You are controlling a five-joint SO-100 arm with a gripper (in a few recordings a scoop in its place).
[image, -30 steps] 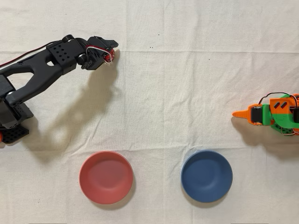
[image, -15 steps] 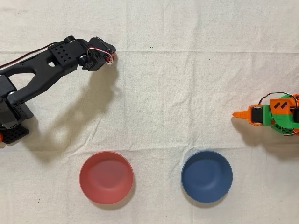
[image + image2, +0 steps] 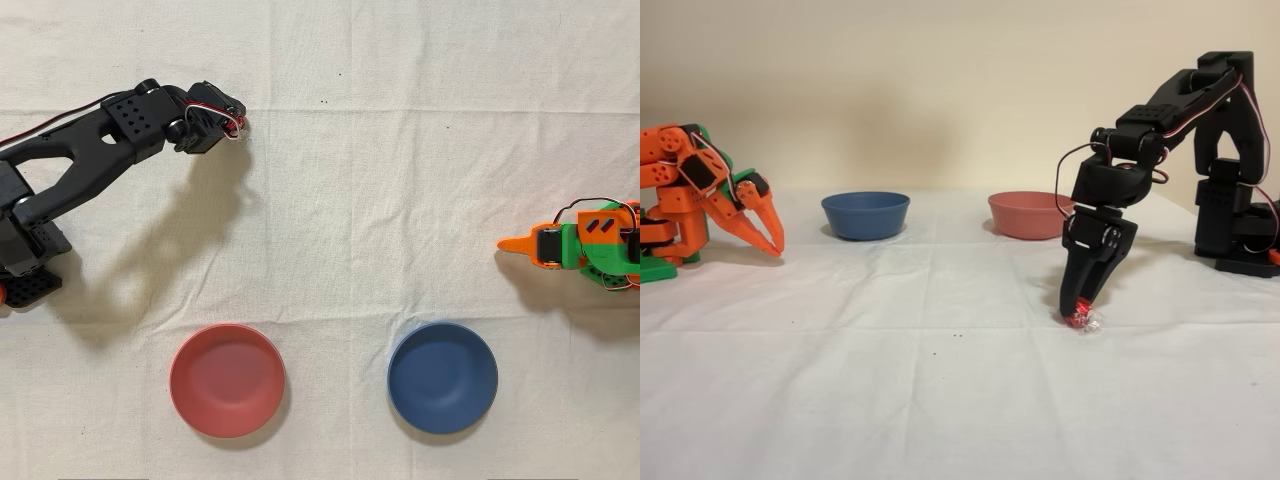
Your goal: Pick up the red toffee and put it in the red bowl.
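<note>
The red toffee (image 3: 1079, 320) sits on the surface (image 3: 940, 380), pinched between the tips of the nearly closed pincer (image 3: 1078, 312), well apart from the red bowl (image 3: 1030, 215).

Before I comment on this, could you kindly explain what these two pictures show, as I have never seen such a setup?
A small black robot arm works on a cloth-covered table; an orange arm stands idle. One picture looks straight down, the other from the side. Two bowls sit on the cloth, the red bowl and a blue bowl. In the side view the black arm's pincer points down with its tips closed around the red toffee, which sits at the cloth.
</note>
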